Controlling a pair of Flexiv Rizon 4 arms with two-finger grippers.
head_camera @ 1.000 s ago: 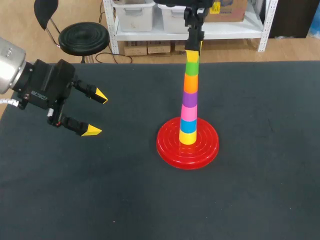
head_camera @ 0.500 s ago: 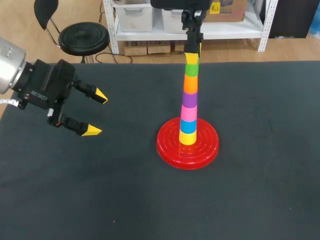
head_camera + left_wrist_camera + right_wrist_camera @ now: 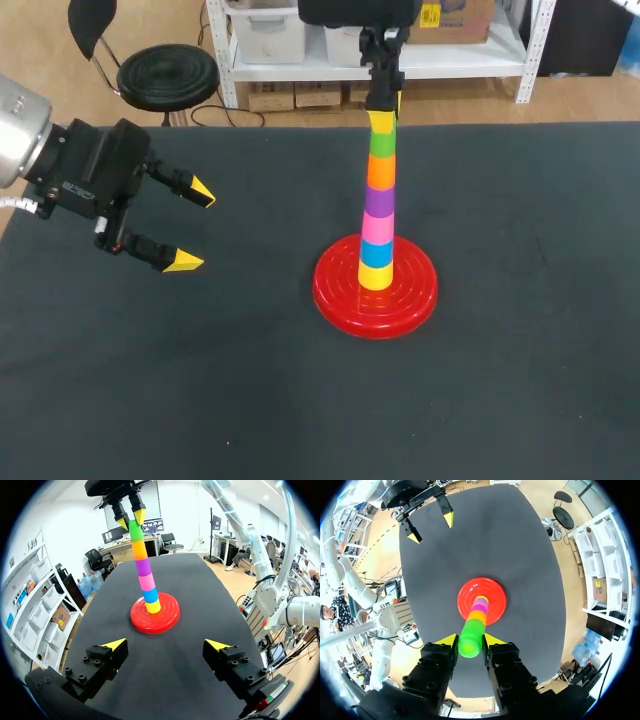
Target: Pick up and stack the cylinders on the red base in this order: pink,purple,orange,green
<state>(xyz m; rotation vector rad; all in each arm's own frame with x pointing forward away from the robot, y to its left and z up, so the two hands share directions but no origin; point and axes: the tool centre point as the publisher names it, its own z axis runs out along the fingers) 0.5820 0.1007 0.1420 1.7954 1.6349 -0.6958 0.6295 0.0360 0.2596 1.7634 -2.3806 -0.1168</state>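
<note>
**All four colours up, only the release and withdrawal left**

On the red base [image 3: 338,292], which sits near the middle of the desk [image 3: 500,400], a single upright column stands. From the bottom it runs a yellow piece [image 3: 376,277], a blue piece [image 3: 376,254], then the pink cylinder [image 3: 377,228], the purple cylinder [image 3: 378,202], the orange cylinder [image 3: 381,171] and the green cylinder [image 3: 382,143] on top. The required order of pink, purple, orange, green is therefore in place, and no loose cylinder lies anywhere else on the desk. By my reading the stacking itself is all but done. What remains is for the arm to let go and lift clear without nudging the tall, narrow column.

The right arm comes in from the far side and hangs straight down over the stack. The right tool [image 3: 383,112] points vertically at the column's top, its yellow tips straddling the upper end of the green cylinder. In the right wrist view that cylinder sits squarely between the two fingers, with a fingertip pressed against each side. I judge the tool still closed on the green cylinder, holding it.

The left arm is well apart at the desk's left side. The left tool [image 3: 194,227] hovers above the surface, its fingers spread wide and empty, aimed roughly towards the base.
</note>
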